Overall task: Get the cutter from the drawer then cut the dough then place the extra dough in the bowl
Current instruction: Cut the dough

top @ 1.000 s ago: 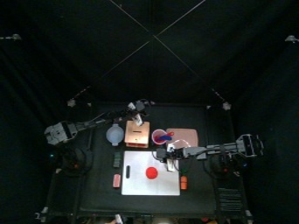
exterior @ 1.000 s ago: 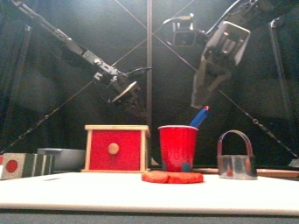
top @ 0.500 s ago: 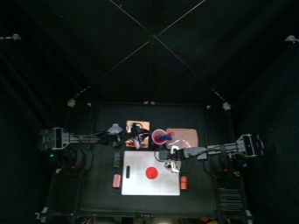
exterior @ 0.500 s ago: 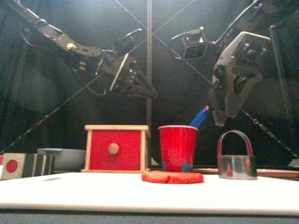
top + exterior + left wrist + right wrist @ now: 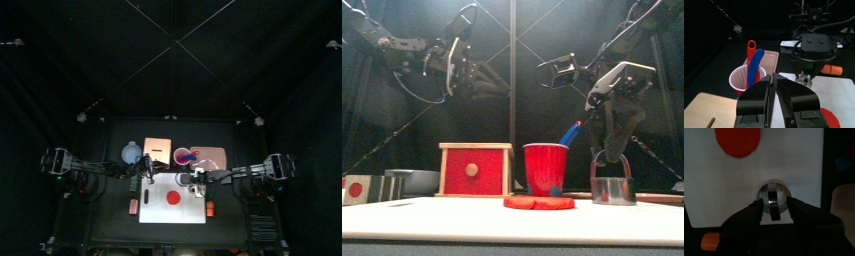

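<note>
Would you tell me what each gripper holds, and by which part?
Left gripper: nothing. Right gripper straddles the cutter at its wire handle; whether it grips cannot be told.

Black curtains (image 5: pixel 171 60) close in a small black table (image 5: pixel 114 229) on three sides.

Red dough disc (image 5: pixel 539 202) flat, uncut; metal cutter (image 5: pixel 612 187) upright, right of it; red drawer (image 5: pixel 474 170) shut; blue-grey bowl (image 5: pixel 416 181) beside drawer.

The black table (image 5: pixel 107 226) carries a white board (image 5: pixel 174 212) at the front middle. Behind the board, from left to right, stand a bowl (image 5: pixel 128 153), a box (image 5: pixel 158 147) and a pink tray (image 5: pixel 215 156). An orange toy (image 5: pixel 134 205) lies just beside the board's right edge and another toy (image 5: pixel 210 208) just beside its left.
</note>
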Available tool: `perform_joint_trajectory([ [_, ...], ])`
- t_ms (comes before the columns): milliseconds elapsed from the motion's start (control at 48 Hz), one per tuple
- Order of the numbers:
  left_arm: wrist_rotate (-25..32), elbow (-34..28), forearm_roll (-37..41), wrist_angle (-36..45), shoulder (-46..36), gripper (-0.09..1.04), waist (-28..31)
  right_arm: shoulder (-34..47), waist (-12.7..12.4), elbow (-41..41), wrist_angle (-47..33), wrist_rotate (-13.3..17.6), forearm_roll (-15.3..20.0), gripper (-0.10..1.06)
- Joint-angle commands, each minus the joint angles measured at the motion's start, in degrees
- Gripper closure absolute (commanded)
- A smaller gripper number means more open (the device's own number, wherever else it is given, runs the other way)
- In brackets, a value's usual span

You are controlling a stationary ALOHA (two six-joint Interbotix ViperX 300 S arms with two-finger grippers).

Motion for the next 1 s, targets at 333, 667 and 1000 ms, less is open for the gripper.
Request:
perform_joint_trajectory([
  [333, 0.09, 3.78, -7.47, -2.37, -4.39, 0.37, -3.78, -1.49, 1.49, -2.11, 1.49, 0.26, 0.09, 0.56],
  [667, 0.97, 6.59, -4.04, -2.37, -4.48, 0.37, -6.24, 2.29, 4.31, -11.78, 4.83, 0.53, 0.09, 0.56],
  [1000, 0.88, 9.40, -4.75, -4.57, -3.69, 0.38, -6.24, 10.81, 5.54, -21.71, 7.29, 0.53, 1.14, 0.56],
])
